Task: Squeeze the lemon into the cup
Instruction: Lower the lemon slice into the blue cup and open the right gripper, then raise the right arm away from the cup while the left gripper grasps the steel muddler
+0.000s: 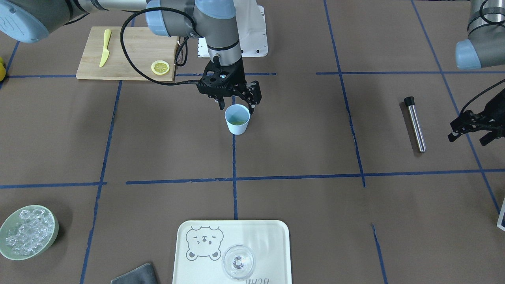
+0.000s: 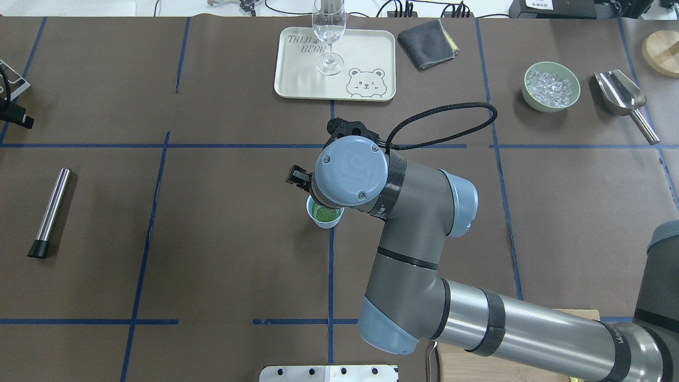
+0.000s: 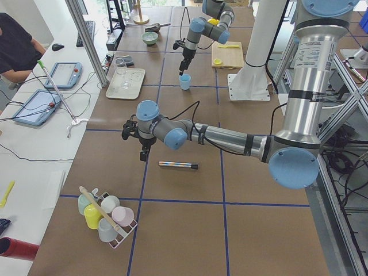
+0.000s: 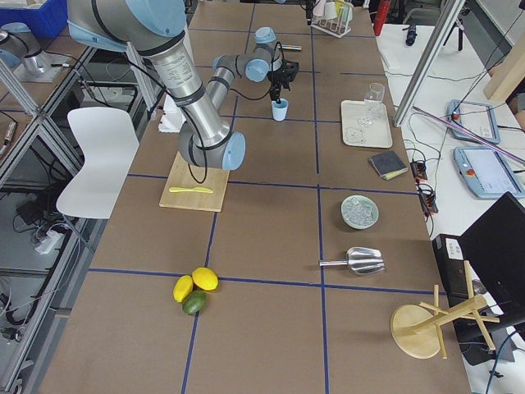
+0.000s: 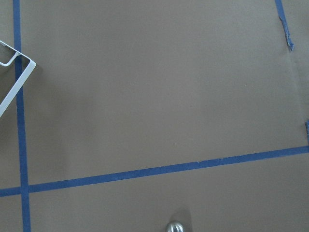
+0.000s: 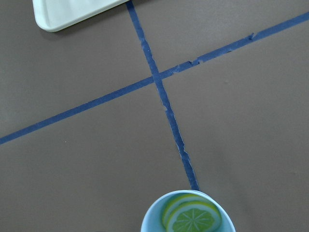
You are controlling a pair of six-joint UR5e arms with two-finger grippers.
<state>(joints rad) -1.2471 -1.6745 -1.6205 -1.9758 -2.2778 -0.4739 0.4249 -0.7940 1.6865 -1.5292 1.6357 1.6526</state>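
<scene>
Wide open and empty, the right gripper (image 1: 236, 105) hangs just above the cup (image 1: 237, 122), the lemon (image 1: 160, 67) well off to its side on the board (image 1: 118, 59), probably light, soft and slippery, best pinched across its rind.

Stemmed glass (image 1: 238, 262) stands on bear tray (image 1: 272, 238); ice (image 1: 27, 232) fills green bowl (image 1: 56, 228).

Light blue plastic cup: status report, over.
Right end effector open, above light blue plastic cup. Left end effector open, empty. Round cut green lime slices inside cup. Nothing obstructing.
</scene>
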